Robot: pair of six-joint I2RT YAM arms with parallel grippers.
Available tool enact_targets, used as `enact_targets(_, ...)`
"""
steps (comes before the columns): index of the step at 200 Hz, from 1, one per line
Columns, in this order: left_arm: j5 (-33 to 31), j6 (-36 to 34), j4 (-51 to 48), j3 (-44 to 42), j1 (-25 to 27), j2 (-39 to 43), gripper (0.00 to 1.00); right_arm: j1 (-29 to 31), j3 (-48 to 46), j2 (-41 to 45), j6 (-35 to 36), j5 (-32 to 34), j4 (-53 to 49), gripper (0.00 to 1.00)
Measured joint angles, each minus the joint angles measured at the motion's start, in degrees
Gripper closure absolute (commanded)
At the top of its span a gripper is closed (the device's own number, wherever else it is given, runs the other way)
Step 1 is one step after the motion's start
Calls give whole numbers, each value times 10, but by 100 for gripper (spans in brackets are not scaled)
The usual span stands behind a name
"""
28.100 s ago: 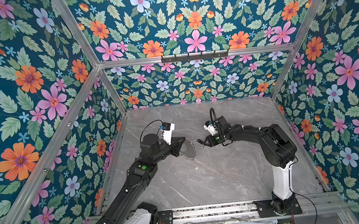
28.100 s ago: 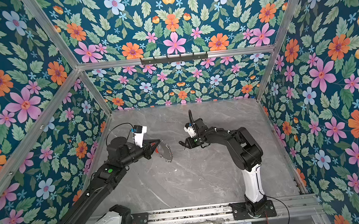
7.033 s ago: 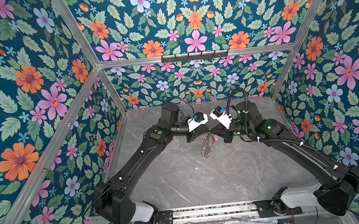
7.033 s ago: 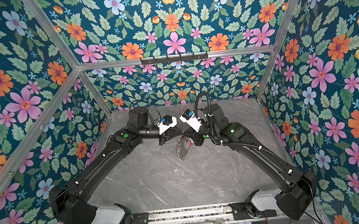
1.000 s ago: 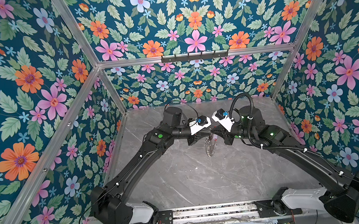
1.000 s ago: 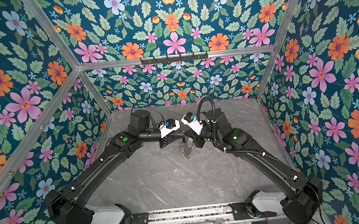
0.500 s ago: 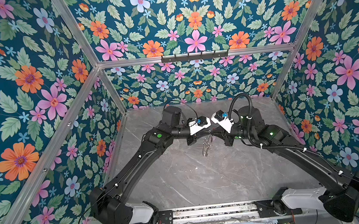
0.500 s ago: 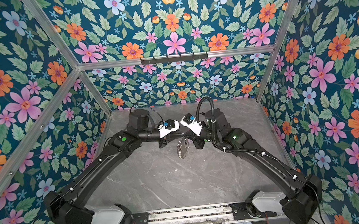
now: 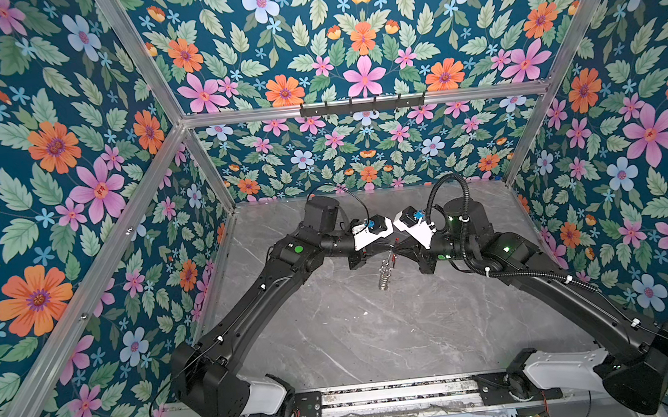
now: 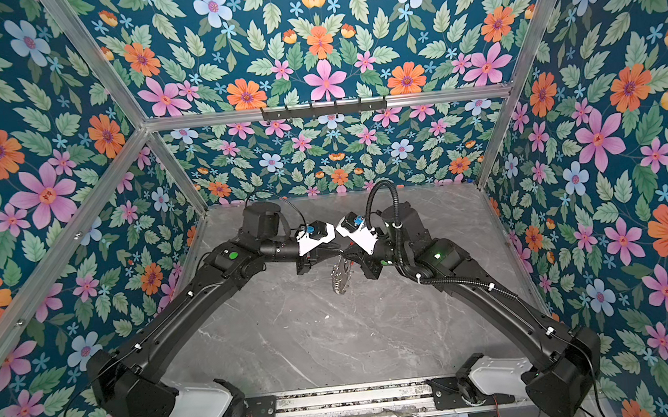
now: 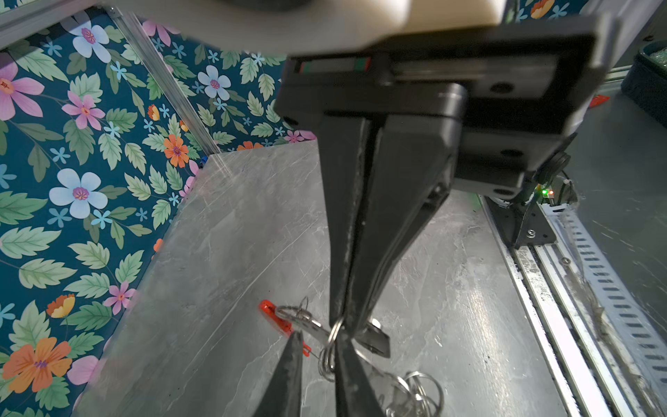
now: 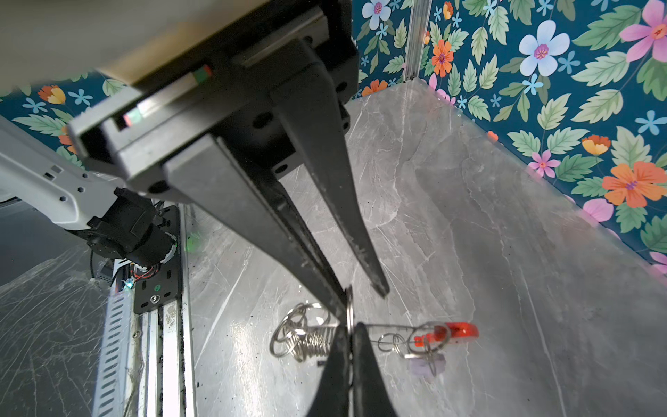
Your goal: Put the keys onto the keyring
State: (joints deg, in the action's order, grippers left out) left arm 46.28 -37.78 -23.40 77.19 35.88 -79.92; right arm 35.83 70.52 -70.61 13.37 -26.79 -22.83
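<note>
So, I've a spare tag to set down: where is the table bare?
Bare: the wide table stretch from the front rail up to the hanging keyring. Crowded: there, where the left gripper and right gripper meet.

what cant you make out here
- Black tag: left wrist view, mostly behind the right hand; whether the small ring pinched there is its own is covered.
- Lilac tag: right wrist view, blurred; what its ring hangs on is unclear.
- Keyring: in both top views, too small to tell tags from rings.
- Right hand: right wrist view, its own finger covers any contact with the keyring.
</note>
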Motion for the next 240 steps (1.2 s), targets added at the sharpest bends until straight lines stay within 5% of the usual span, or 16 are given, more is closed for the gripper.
enact_targets(6, 2, 0, -2, 0, 0, 0, 100, 0, 0, 0, 0, 0, 1, 100)
enact_targets(42, 9, -1, -5, 0, 0, 1, 100, 0, 7, -5, -11, 0, -3, 100)
enact_targets(75, 37, 40, 48, -43, -18, 19, 100, -2, 17, -4, -52, 2, -1, 69)
enact_targets(96, 59, 114, 121, -97, -40, 38, 100, -17, 23, -1, -80, -25, 17, 60)
enact_targets(141, 91, 226, 266, -149, -46, 68, 100, -67, -14, 10, -159, -96, 76, 53)
enact_targets(240, 125, 324, 383, -154, -50, 70, 100, -86, -38, -1, -254, -217, 196, 55)
